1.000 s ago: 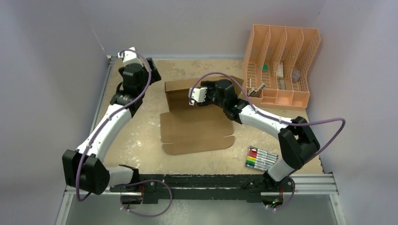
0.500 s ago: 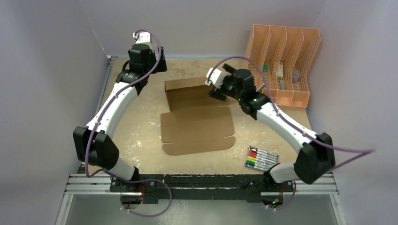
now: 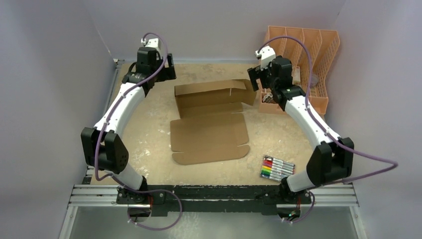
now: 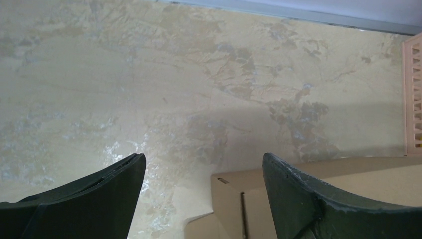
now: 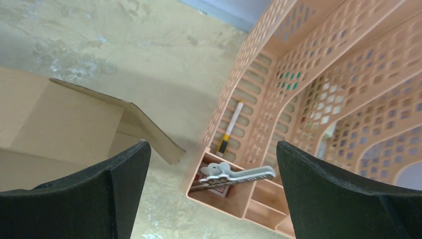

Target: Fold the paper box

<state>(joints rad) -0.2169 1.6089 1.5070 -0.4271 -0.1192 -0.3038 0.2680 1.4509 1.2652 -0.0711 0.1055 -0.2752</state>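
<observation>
the right wrist view alone showed a pen (image 5: 231,125) and clip (image 5: 239,174) in the organizer (image 5: 308,59). left gripper (image 4: 204,155) and right gripper (image 5: 213,144) stood open.

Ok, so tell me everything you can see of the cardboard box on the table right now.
The paper box is plain brown corrugated cardboard, a die-cut sheet only partly folded. Its near panel lies flat on the table, with rounded tabs at the near corners. The far part is creased upward into a long low wall, and its right end flap angles out toward the peach organizer. Nothing grips it; it rests on the table alone.
</observation>
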